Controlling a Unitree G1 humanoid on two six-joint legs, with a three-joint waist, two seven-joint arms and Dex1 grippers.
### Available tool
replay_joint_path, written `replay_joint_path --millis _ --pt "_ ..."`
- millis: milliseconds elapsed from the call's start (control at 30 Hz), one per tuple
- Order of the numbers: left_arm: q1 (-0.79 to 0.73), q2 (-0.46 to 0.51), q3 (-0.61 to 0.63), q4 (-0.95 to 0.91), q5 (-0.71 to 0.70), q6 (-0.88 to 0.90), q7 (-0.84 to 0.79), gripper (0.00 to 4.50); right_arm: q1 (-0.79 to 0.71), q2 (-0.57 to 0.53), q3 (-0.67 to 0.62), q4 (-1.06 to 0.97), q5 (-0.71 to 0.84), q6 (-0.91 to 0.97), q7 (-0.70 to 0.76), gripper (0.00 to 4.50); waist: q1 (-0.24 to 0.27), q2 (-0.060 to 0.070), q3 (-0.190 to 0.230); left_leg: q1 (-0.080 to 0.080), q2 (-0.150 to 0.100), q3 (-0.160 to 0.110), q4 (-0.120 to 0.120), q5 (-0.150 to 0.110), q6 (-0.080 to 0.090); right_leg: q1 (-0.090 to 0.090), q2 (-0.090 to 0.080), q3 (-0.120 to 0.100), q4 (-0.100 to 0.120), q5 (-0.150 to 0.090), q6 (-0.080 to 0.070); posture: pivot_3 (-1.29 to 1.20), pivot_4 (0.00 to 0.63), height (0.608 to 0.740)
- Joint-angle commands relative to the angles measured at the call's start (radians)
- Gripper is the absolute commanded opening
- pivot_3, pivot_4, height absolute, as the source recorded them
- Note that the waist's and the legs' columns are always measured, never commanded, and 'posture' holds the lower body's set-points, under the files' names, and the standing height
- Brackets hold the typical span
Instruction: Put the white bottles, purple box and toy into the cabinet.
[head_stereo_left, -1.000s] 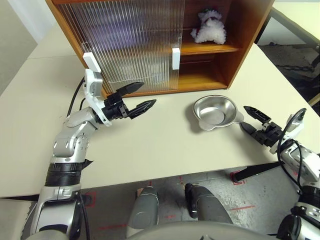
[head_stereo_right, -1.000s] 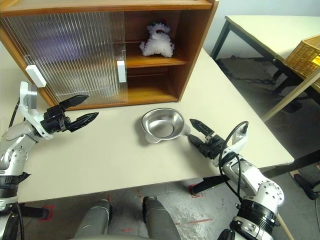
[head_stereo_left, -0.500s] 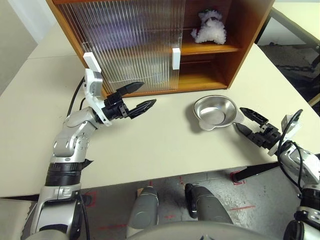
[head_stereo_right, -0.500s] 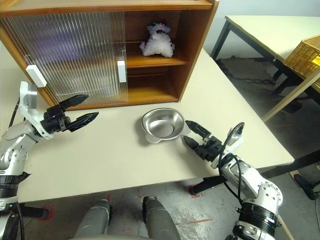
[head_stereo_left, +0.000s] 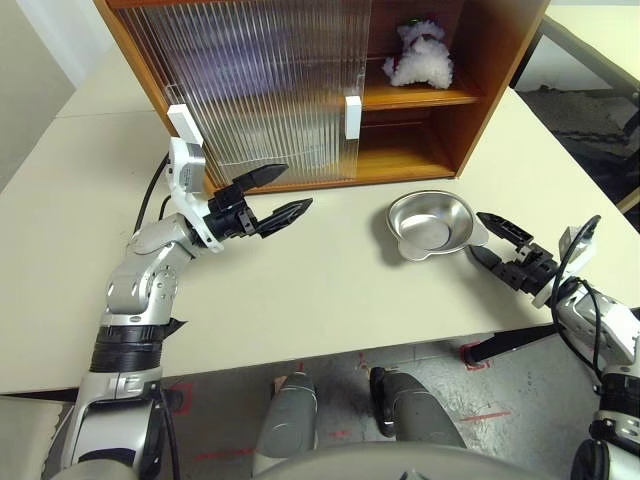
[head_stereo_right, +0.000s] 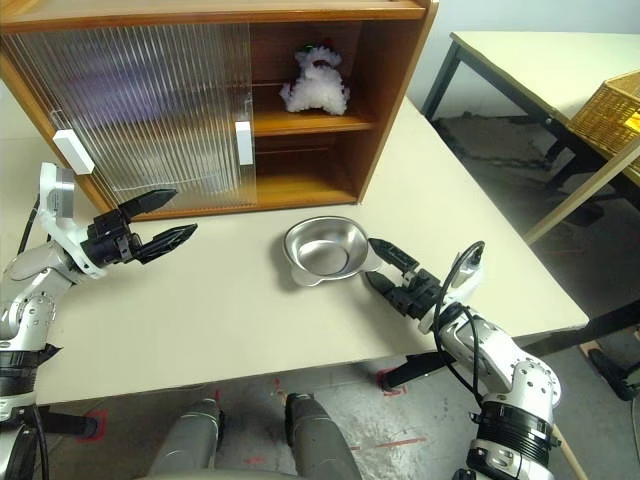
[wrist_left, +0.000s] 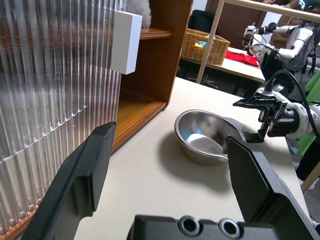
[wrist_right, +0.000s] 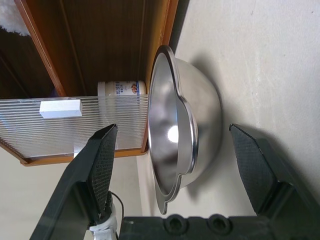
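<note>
Both arms are shiny silver-grey metal with round joints and black bands; the left gripper (head_stereo_left: 268, 196) has two pointy black fingers and a white block behind them; the right gripper (head_stereo_left: 488, 237) looks the same; thin black cables loop along each wrist.

The right pincer (head_stereo_left: 495, 236) has edged closer to the steel bowl (head_stereo_left: 428, 224), fingers still spread.

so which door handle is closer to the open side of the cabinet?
The handle on the sliding door's edge beside the open shelves, just left of the shelf holding the toy. The other handle sits at the cabinet's left end, above the left gripper.
</note>
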Motion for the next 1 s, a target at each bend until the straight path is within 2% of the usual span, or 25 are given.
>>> replay_joint_path --millis 33,100,400,667,1000 --pt "0.003 0.006 0.002 0.005 0.011 -0.009 -0.005 4.5 0.001 -0.011 0.014 0.016 0.011 -0.002 0.006 4.09 0.0 0.0 0.0 0.0 0.0 0.0 0.0 0.0 0.0 0.0 0.0 0.0 0.0 0.0 0.0 0.1 0.133 0.74" --pt "0.002 0.007 0.002 0.009 0.012 -0.012 -0.006 4.5 0.001 -0.01 0.016 0.016 0.012 -0.004 0.005 3.54 0.0 0.0 0.0 0.0 0.0 0.0 0.0 0.0 0.0 0.0 0.0 0.0 0.0 0.0 0.0 0.1 0.132 0.74" --pt "-0.001 0.004 0.001 0.028 0.016 -0.027 -0.009 4.5 -0.003 -0.028 0.01 0.035 -0.001 -0.006 0.011 0.04 0.0 0.0 0.0 0.0 0.0 0.0 0.0 0.0 0.0 0.0 0.0 0.0 0.0 0.0 0.0 0.1 0.133 0.74" --pt "-0.005 0.006 0.0 0.047 0.019 -0.042 -0.014 4.5 -0.015 -0.029 0.005 0.047 0.023 -0.023 0.008 0.04 0.002 0.0 -0.001 0.001 0.0 0.0 0.001 0.0 0.0 0.002 0.0 0.0 0.0 0.0 0.0 0.1 0.133 0.74" --pt "-0.023 0.01 -0.003 0.068 0.025 -0.048 -0.028 4.5 -0.06 0.047 -0.022 -0.013 0.175 -0.092 -0.057 0.04 0.001 0.0 -0.001 0.001 0.0 0.0 0.001 0.0 0.0 0.002 0.0 0.0 0.0 0.0 0.001 0.09 0.126 0.74"
